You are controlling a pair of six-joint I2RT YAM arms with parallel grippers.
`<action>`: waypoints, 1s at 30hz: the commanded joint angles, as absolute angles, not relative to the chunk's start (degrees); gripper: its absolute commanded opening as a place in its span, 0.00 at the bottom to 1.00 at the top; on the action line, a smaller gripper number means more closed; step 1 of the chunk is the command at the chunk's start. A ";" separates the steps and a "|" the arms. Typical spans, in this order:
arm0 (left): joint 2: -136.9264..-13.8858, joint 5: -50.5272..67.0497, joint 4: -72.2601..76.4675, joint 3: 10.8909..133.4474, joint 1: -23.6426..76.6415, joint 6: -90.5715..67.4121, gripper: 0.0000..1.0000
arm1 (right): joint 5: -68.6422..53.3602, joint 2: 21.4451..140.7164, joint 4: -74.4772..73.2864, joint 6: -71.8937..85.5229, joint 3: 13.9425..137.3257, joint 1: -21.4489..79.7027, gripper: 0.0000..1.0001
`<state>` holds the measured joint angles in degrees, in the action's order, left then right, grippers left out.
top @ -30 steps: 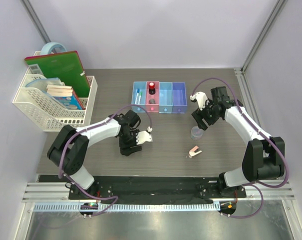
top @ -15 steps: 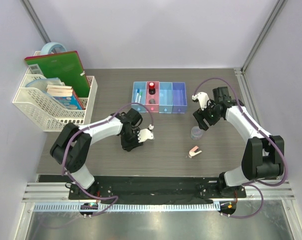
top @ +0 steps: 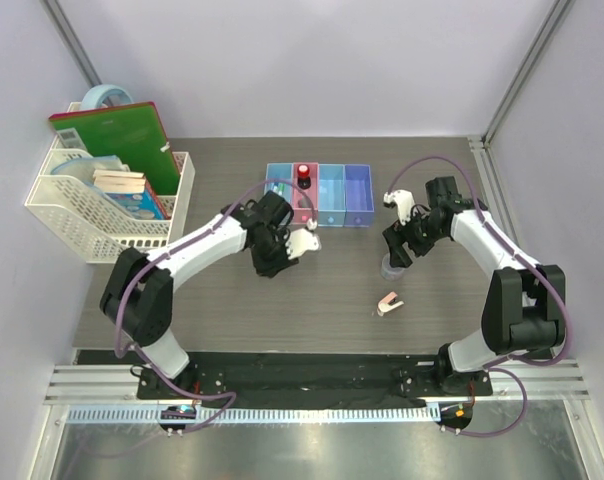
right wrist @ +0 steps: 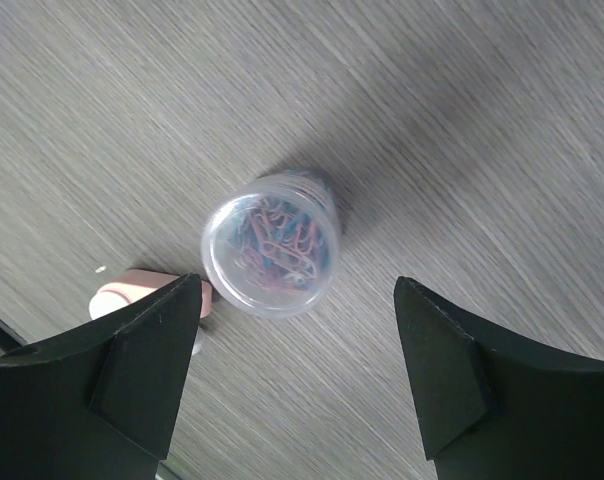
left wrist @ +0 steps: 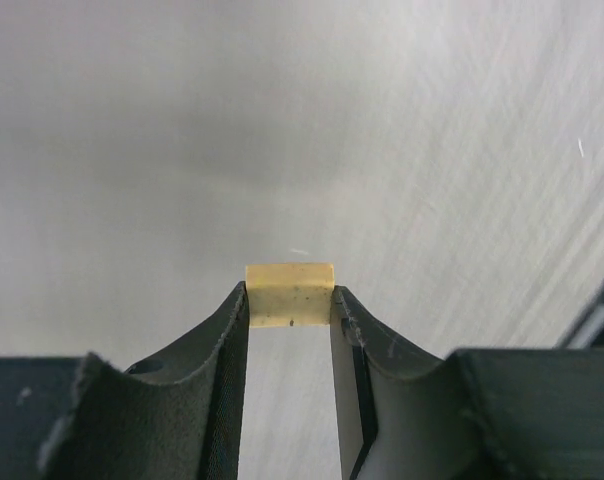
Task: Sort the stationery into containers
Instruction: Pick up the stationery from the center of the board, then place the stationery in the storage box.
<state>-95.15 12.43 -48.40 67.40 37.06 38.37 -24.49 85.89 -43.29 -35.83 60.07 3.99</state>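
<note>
Your left gripper (left wrist: 290,305) is clamped on the yellow block (left wrist: 290,292). In the left wrist view the block sits pinched crosswise between the two fingertips, touching both, with the table (top: 232,310) a blur beneath it. From above you see that arm reaching toward the near left end of the row of four bins (top: 359,192). Its wrist is just in front of the first light blue bin and partly covers it, and the block itself is hidden in that view. The red-and-black knob (top: 303,176) stands in the pink bin, second from the left. Your right gripper (right wrist: 297,295) is spread wide and grips nothing. It hangs over the grey round tub (right wrist: 270,245), which stands upright on the table, clear-walled and full of coloured paper clips. In the right wrist view the tub shows between the two fingers (right wrist: 147,370), touching neither. The pink-white clip (top: 389,302) lies on the table just nearer to you than the tub, apart from it, and peeks out behind the left-hand finger in the wrist view. At the far left the white mesh basket (top: 102,215) holds the green book (top: 117,140) upright, with the tape roll (top: 107,95) behind it.
</note>
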 commanded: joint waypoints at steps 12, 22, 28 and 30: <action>-112.05 12.99 -49.22 108.41 35.51 25.32 0.00 | -22.15 84.03 -37.45 -31.29 56.60 6.85 0.91; -124.80 15.65 -41.58 121.46 34.72 23.11 0.00 | -13.54 82.53 -31.38 -26.11 54.41 14.41 0.92; -129.46 15.64 -35.26 123.66 33.93 21.63 0.00 | -10.99 82.71 -30.76 -26.01 53.27 14.68 0.90; -130.16 15.64 -32.97 123.40 33.58 20.92 0.00 | -10.55 82.44 -30.76 -26.37 52.82 14.59 0.89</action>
<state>-129.25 14.39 -40.29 121.69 34.52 23.09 -12.99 84.64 -32.56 -27.00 53.71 14.57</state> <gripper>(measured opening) 0.342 0.901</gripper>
